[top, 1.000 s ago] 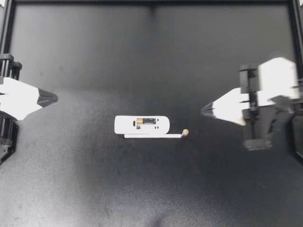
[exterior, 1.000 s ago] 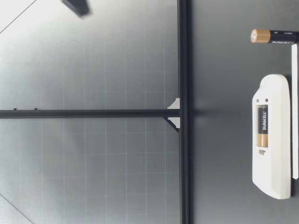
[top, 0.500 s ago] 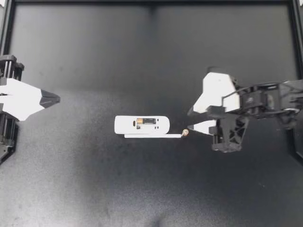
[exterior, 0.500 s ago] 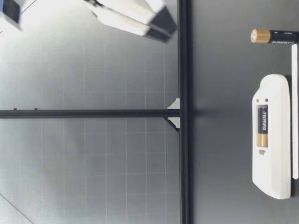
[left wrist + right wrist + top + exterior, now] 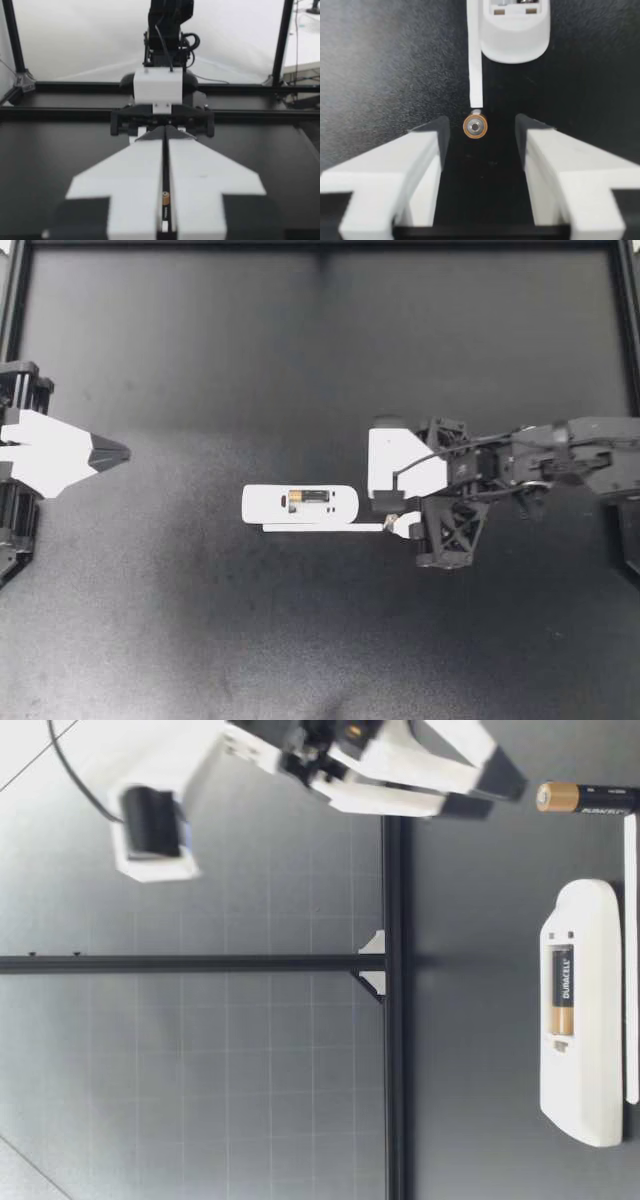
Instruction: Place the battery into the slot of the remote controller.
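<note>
The battery (image 5: pixel 475 126) stands on end on the surface, just off the remote's (image 5: pixel 300 504) end. Its long axis points up into the right claw (image 5: pixel 393 511), whose fingers gape wide on either side without touching it. The closed left claw (image 5: pixel 112 450) sits well away.

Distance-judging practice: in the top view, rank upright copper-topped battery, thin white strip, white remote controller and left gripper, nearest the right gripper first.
1. Upright copper-topped battery: between fingers of right gripper.
2. Thin white strip: just ahead.
3. White remote controller: mid-table.
4. Left gripper: far opposite side.
</note>
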Tool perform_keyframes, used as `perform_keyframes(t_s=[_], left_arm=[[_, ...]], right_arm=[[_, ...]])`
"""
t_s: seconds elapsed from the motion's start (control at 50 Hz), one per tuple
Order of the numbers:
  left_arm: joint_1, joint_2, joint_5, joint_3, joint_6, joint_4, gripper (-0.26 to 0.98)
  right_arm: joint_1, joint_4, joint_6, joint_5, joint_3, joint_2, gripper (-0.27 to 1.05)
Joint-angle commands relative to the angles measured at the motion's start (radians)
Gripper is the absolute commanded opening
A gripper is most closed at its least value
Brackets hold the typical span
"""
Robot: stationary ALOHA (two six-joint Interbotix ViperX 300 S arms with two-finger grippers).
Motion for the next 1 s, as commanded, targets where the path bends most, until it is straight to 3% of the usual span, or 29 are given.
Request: perform_keyframes(t_s=[0.0,0.58,0.98], left_arm=[[0.002,0.008,-0.009,-0.011,-0.002,-0.002,-0.18],[0.002,0.009,-0.009,-0.005,0.000,-0.002,-0.18],[0.002,0.009,-0.008,0.000,0.000,-0.002,-0.18]], right_arm=[[-0.006,-0.002,0.000,0.000,-0.028,0.006,0.51],[0.011,0.000,0.002,-0.008,-0.041,0.075,0.48],[0.015,0.000,0.005,0.044,-0.060,0.071,0.13]])
